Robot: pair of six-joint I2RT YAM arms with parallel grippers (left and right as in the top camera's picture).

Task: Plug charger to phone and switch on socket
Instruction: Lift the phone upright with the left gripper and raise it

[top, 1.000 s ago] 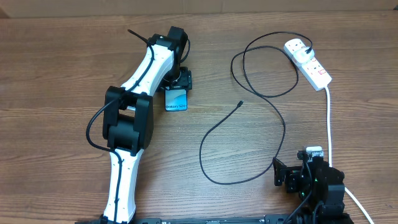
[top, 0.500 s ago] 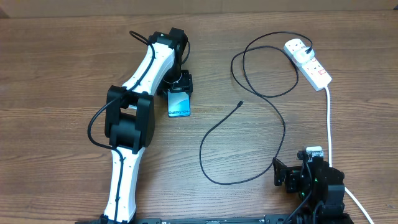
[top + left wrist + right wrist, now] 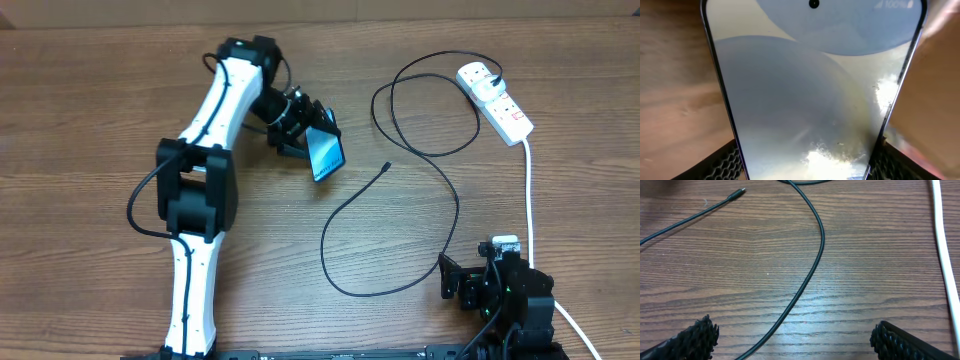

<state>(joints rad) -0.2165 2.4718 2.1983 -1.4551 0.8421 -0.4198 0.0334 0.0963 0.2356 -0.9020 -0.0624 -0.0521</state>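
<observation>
Left end effector (image 3: 308,138) is seen clamped on the phone (image 3: 327,156), which has been swung rightward and tilted, nearer the charger (image 3: 387,166) tip. Plugging in is thereby judged closer, though the two lie apart. Right end effector (image 3: 452,278) is parked open, and the socket (image 3: 495,98) is left untouched.

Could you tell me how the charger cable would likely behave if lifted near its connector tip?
The charger lies in loose curves, so it is probably floppy and would trail. It looks thin, so likely light. Its far end reaches the socket, which may tug back.
</observation>
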